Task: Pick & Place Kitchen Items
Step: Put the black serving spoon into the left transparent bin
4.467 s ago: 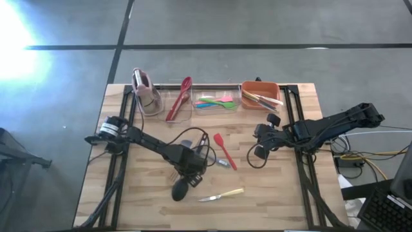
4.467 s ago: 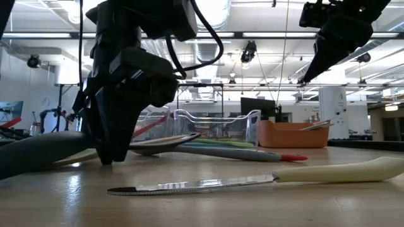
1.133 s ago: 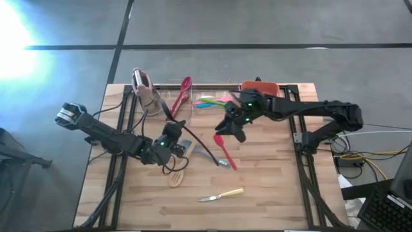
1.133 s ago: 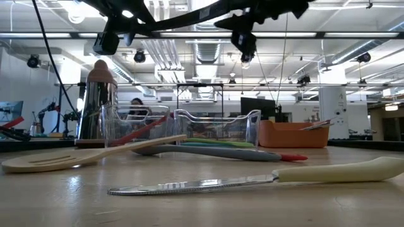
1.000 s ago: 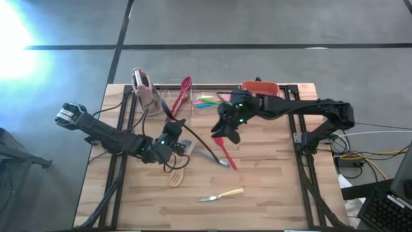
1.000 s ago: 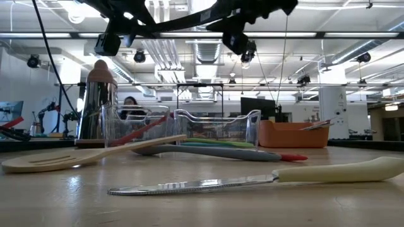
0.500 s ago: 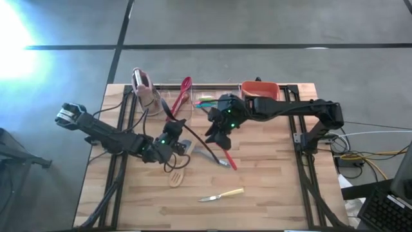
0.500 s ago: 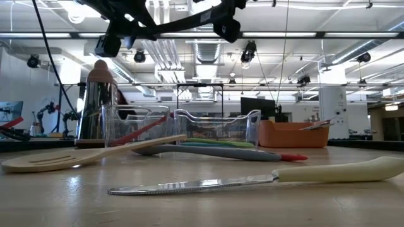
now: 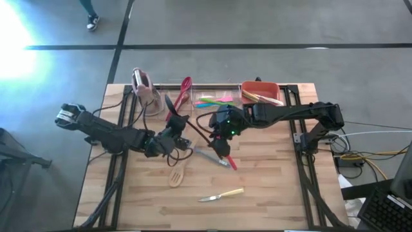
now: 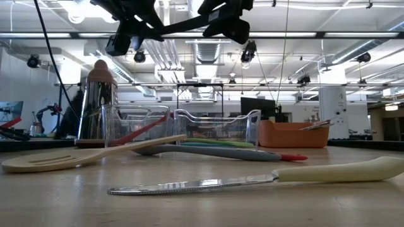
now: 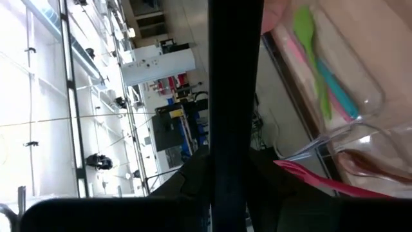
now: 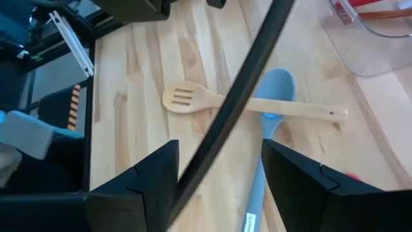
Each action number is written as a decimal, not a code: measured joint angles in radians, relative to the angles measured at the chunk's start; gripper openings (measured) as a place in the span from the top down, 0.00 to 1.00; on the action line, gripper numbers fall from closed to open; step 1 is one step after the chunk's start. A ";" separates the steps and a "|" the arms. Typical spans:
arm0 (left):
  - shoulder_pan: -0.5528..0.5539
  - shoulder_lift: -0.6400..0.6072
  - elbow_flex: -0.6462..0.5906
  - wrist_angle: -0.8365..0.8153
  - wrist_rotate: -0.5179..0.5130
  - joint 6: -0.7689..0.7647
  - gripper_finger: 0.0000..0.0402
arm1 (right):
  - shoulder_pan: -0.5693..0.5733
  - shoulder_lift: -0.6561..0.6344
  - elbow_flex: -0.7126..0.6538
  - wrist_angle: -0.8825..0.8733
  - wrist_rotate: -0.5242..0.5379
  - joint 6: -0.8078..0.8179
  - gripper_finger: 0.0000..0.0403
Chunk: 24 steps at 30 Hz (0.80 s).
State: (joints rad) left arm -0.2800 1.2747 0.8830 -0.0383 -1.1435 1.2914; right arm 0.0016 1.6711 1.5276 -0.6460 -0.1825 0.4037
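My left gripper [image 9: 170, 136] is shut on a black ladle [image 12: 244, 84], held high over the table's middle. The ladle's thin handle [image 10: 189, 24] runs about level toward my right gripper [image 9: 219, 145]. That gripper is open and slants down, with one finger on each side of the handle [image 12: 212, 148]; I see no touch. On the table below lie a wooden slotted spatula [image 12: 251, 106], a grey-blue spoon [image 12: 270, 122], a red spatula [image 9: 226, 158] and a pale-handled knife [image 9: 222, 194]. My left gripper pinches the ladle's handle [image 11: 235, 161] between its two fingers, which point about level toward the table's far edge. The gripper's own body hides the exact spot. The ladle is lifted clear of the table and lies roughly level.
Along the far edge stand a pink-topped rack [image 9: 147, 90], a clear bin with a red spoon [image 9: 180, 100], a clear bin [image 9: 215, 101] with green, blue and pink utensils, and an orange bin [image 9: 261, 95]. The near half of the table has free room around the knife.
My right gripper has gone from beside the orange bin toward the table's left and near side, tipping further down, and now stands around the ladle's handle. The ladle has been lifted high by my left gripper.
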 joint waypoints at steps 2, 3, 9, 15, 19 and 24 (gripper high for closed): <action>0.011 0.000 0.005 0.004 0.001 0.011 0.83 | 0.001 0.000 0.000 0.000 0.002 0.008 0.47; 0.016 0.001 0.006 0.005 0.003 0.015 0.83 | 0.001 0.000 0.000 0.000 0.002 0.012 0.48; 0.041 0.066 0.047 0.007 0.036 0.032 0.83 | 0.001 0.000 0.000 0.005 0.003 0.039 0.48; 0.058 0.155 0.131 0.000 0.035 0.055 0.83 | 0.000 0.000 -0.001 -0.014 0.036 0.038 0.48; 0.058 0.163 0.183 0.004 0.035 0.065 0.83 | 0.001 0.002 -0.005 -0.037 0.076 0.026 0.52; 0.059 0.163 0.206 0.000 0.047 0.089 0.83 | 0.001 0.002 -0.006 -0.033 0.079 -0.005 0.63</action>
State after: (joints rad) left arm -0.2214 1.4378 1.0895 -0.0383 -1.0963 1.3805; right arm 0.0030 1.6730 1.5215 -0.6788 -0.1039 0.3989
